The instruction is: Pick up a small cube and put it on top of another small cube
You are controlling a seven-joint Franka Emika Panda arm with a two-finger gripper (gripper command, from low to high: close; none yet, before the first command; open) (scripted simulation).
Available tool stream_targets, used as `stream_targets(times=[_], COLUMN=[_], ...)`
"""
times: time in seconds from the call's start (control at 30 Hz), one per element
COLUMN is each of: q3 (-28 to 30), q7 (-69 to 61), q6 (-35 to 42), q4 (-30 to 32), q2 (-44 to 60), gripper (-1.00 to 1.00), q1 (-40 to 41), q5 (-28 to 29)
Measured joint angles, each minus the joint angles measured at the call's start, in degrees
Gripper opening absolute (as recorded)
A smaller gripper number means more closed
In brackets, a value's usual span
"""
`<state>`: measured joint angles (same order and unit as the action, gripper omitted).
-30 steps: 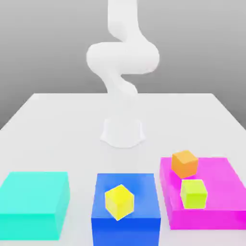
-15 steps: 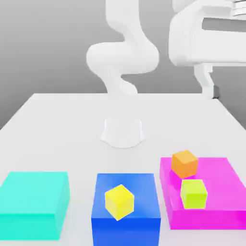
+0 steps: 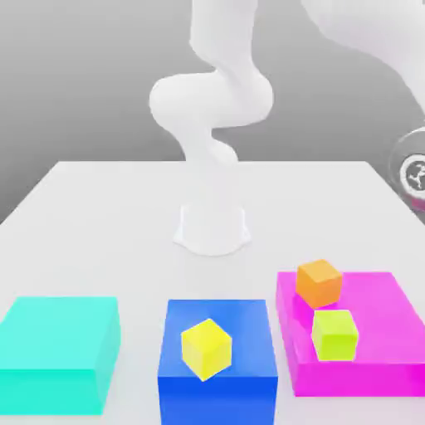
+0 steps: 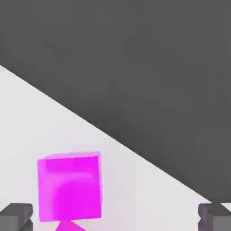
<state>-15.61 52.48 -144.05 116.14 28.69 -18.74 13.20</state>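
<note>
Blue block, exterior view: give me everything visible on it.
The solid blue rectangular block is plain, with flat faces and straight edges, and looks smooth and matte. It lies flat on the white table, between the turquoise block and the magenta block, touching neither. Top and near faces show. The small bright yellow cube sits on its top, turned corner-on.

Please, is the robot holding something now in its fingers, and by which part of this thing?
Nothing is held. The fingers stand wide open, with no object gripped between them.
</note>
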Motion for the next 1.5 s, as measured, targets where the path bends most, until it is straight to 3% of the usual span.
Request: stream_targets(times=[0.1, 0.13, 0.33, 0.5, 0.77, 1.03, 1.2, 1.23, 1.5], q3=[1.6, 2.2, 2.4, 0.7, 4.9, 11.0, 12.3, 12.2, 11.7], q7=[1.3, 1.6, 1.7, -0.7, -18.4, -42.7, -47.6, -47.6, -47.7], q6=[-4.0, -5.2, -5.8, -0.4, 5.6, 10.6, 3.1, 1.9, 3.9], q4=[-1.4, -1.8, -2.0, 0.0, 10.0, 20.5, 25.0, 25.3, 24.8], q2=[6.2, 7.8, 8.7, 1.2, -15.4, -31.9, -28.7, -27.9, -29.5], gripper=[0.0, -1.0, -1.0, -1.0, -1.0, -1.0, -1.0, 1.0, 1.0], q1=[-1.8, -2.2, -2.5, -0.8, 10.4, 22.7, 22.9, 23.2, 23.7], q5=[2.0, 2.5, 2.6, -0.1, -1.8, -11.4, -13.4, -13.3, -13.4])
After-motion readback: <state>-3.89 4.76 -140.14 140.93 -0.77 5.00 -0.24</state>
